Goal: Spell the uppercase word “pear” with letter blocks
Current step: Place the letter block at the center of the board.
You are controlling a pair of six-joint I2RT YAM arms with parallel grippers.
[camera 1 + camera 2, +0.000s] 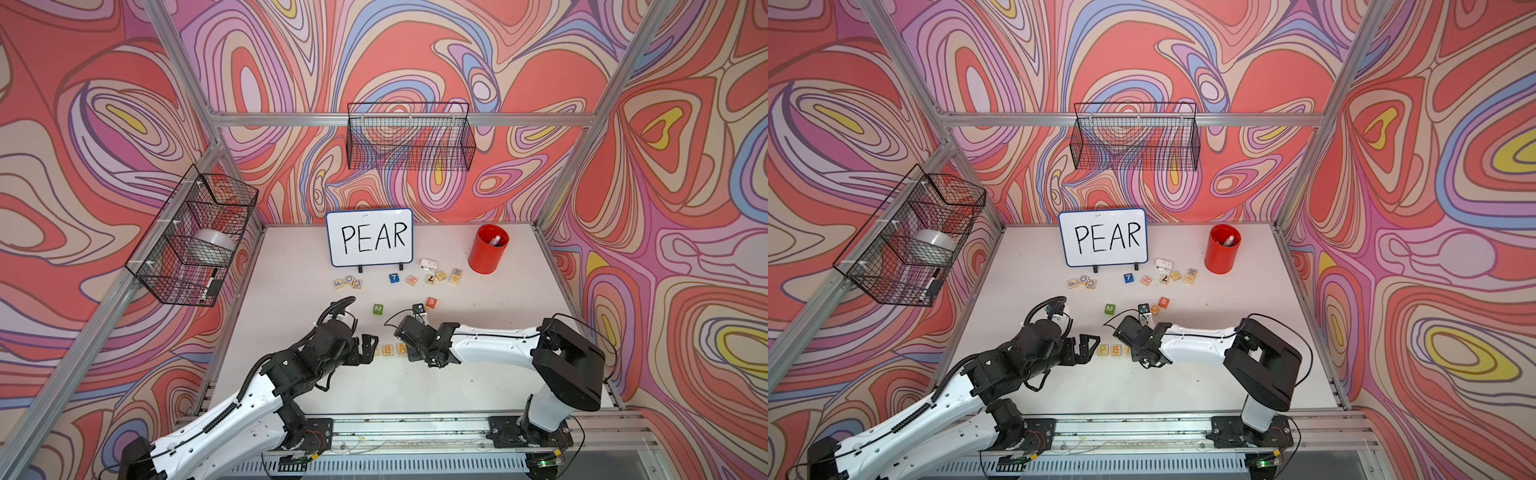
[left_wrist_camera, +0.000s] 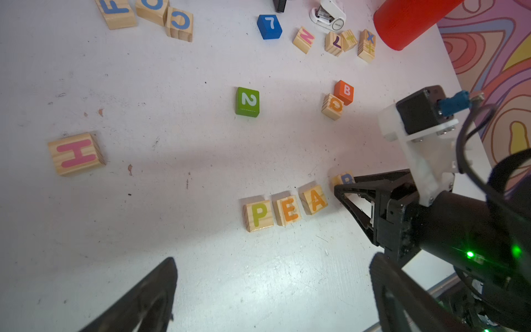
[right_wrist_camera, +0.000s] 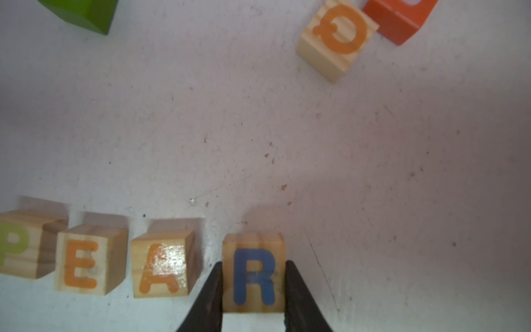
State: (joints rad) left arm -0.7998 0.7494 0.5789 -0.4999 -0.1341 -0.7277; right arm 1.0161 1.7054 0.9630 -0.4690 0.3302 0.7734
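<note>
Swirling pink, orange and lilac patterned walls [image 1: 415, 54] enclose a white tabletop [image 1: 478, 374]. At the middle of its back edge stands a small white dry-erase board [image 1: 369, 237] reading PEAR, with a red cylindrical cup [image 1: 488, 249] nearer the back right corner. Toward the front edge, about midway across, the black left gripper [image 1: 369, 341] hovers with its jaws spread wide and empty, just beside the P end of a row of four pale-wood letter blocks [image 1: 1115, 350]. The black right gripper [image 3: 253, 264] is at the other end, its jaws pinching the blue R block [image 3: 253, 281] by two opposite sides. That block sits in line with the others, a small gap from the orange A block [image 2: 313, 201]. Next come the orange E block [image 2: 288, 211] and the yellow-green P block [image 2: 259, 215], close together, letters up. Toward the back edge, well apart from the row, lies a green painted cube [image 2: 247, 102] marked 2.
</note>
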